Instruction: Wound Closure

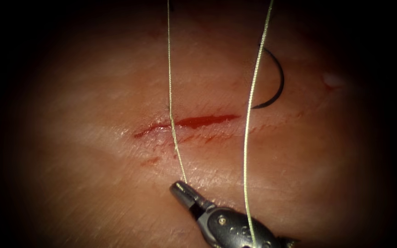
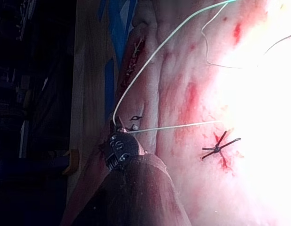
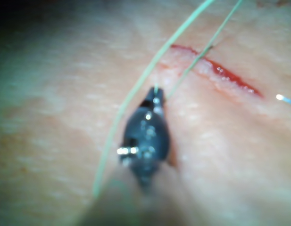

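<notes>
Right of the cut and beyond its far side, the dark curved steel needle [image 1: 275, 85] lies loose on the pale pink pork tissue [image 1: 93, 151], held by neither tool. Judged stiff, light and slippery; best taken along mid-curve. Pale green thread [image 1: 170, 78] runs in two strands, thin, limp and easily frayed. Near the short red-filled cut [image 1: 194, 122], the right gripper [image 1: 178, 187] is clamped on one strand's end. The left gripper [image 2: 118, 128] appears to grip thread.
</notes>
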{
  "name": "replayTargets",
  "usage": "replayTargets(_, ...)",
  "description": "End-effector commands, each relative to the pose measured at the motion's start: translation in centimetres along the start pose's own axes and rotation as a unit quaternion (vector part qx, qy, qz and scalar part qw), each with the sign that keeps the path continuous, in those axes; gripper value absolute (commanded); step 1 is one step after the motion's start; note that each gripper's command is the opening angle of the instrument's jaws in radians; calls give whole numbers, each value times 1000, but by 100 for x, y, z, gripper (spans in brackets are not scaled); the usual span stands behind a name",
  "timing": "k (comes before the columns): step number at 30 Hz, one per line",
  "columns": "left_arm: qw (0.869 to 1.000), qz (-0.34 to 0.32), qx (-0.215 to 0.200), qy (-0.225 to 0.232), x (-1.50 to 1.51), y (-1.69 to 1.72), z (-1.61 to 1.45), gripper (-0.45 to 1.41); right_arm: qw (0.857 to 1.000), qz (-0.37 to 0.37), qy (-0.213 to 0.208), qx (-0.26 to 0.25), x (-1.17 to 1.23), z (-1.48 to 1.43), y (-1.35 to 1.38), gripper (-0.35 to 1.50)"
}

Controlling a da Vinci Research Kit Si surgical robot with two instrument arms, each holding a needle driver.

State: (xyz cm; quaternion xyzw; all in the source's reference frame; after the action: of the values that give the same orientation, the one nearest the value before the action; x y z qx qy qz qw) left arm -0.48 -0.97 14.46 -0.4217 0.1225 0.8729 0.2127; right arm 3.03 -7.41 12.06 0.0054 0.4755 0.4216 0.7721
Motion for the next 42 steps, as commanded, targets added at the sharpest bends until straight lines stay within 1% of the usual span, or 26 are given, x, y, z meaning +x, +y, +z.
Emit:
replayTargets(1,1000,7,7,-1,6,-14,6,-45,1000,-1,-1,7,-6,4,-8,-35)
replayTargets(6,1000,17,15,-9,10,-21,5,-45,1000,-5,-4,29,-8,-12,-21,-35)
replayTargets(8,1000,16,17,-11,9,-21,3,-45,999,-8,-5,40,-10,-22,-30,-35)
replayTargets(14,999,30,28,-17,3,-18,1,-45,998,-13,-9,53,-15,-39,-46,-35)
replayTargets(19,998,40,40,-24,-6,-9,0,-45,998,-16,-14,61,-19,-46,-56,-35)
replayTargets(26,997,51,46,-35,0,-20,-3,-45,997,-24,-21,70,-29,-54,-69,-35)
replayTargets(35,997,53,53,-36,-9,-8,-2,-45,997,-22,-22,70,-24,-46,-64,-35)
replayTargets(42,997,57,43,-26,-18,16,3,-45,997,-18,-23,68,-15,-30,-63,-35)
